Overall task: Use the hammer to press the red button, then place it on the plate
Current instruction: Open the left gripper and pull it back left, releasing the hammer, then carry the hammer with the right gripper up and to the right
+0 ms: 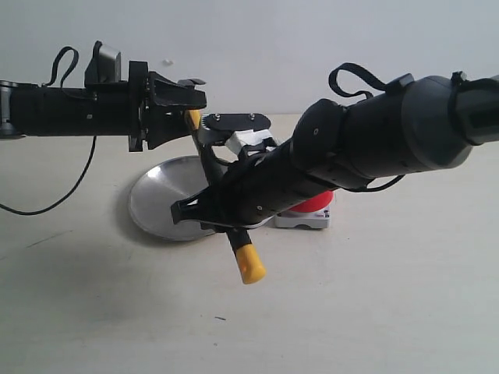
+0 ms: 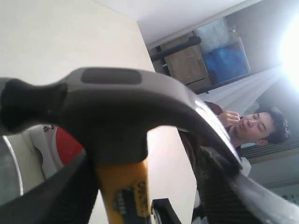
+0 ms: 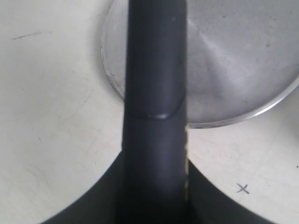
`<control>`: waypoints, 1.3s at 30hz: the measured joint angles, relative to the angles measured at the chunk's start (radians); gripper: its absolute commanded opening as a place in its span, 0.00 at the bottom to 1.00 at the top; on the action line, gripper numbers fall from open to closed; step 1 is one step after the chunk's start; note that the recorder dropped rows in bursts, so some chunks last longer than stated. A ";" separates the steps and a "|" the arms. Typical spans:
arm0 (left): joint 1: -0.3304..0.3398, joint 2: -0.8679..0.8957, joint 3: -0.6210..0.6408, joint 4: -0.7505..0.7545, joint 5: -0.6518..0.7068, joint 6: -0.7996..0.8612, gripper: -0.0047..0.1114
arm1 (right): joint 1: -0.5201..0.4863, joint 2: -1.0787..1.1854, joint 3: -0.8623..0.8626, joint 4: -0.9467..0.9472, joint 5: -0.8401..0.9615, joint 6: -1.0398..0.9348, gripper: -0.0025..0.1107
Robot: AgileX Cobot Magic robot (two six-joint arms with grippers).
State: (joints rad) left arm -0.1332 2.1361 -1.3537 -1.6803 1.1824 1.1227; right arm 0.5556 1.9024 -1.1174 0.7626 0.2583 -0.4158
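Note:
The hammer [image 1: 250,263] hangs tilted above the table, dark head up, yellow end down and toward the front. My right gripper [image 1: 204,209] reaches across the middle and is shut on its black handle [image 3: 154,93], which fills the gap between the jaws [image 3: 152,196]. My left gripper [image 1: 191,105] is open at the hammer's yellow neck, under the head [image 2: 121,102]; one finger [image 2: 51,196] lies against the neck and the other [image 2: 219,186] stands apart from it. The silver plate [image 1: 160,199] lies below the hammer. The red button [image 1: 318,202] is mostly hidden behind my right arm.
The plate [image 3: 233,60] fills the far part of the right wrist view, with bare cream table beside it. A small pen cross [image 3: 242,188] marks the table. A black cable [image 1: 54,195] trails from the left arm. A person [image 2: 261,126] sits beyond the table.

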 measured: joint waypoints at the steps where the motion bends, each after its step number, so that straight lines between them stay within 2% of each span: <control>1: 0.000 0.000 0.000 0.006 -0.002 0.000 0.55 | 0.000 0.000 0.000 -0.002 -0.005 -0.002 0.02; 25: 0.061 -0.032 0.000 0.216 0.024 -0.024 0.55 | 0.002 0.000 0.000 -0.002 -0.142 0.052 0.02; 30: 0.103 -0.076 0.000 0.316 0.026 -0.050 0.55 | -0.027 -0.011 0.000 -0.014 -0.103 0.052 0.02; 32: 0.123 -0.095 0.000 0.350 0.026 -0.068 0.50 | -0.055 -0.031 0.002 -0.029 -0.059 0.052 0.02; 33: 0.132 -0.103 0.000 0.361 0.026 -0.078 0.44 | -0.071 -0.044 0.007 -0.034 -0.044 0.052 0.02; 35: 0.151 -0.123 0.002 0.380 0.026 -0.092 0.30 | -0.097 -0.073 0.022 -0.047 -0.028 0.054 0.02; 37: 0.165 -0.144 0.014 0.385 0.026 -0.096 0.09 | -0.112 -0.115 0.045 -0.051 -0.016 0.058 0.02; 39: 0.178 -0.165 0.034 0.390 0.026 -0.098 0.04 | -0.124 -0.159 0.067 -0.073 0.004 0.063 0.02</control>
State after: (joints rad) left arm 0.0448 1.9709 -1.3202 -1.2908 1.2086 1.0242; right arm 0.4314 1.7435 -1.0505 0.6898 0.2622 -0.3532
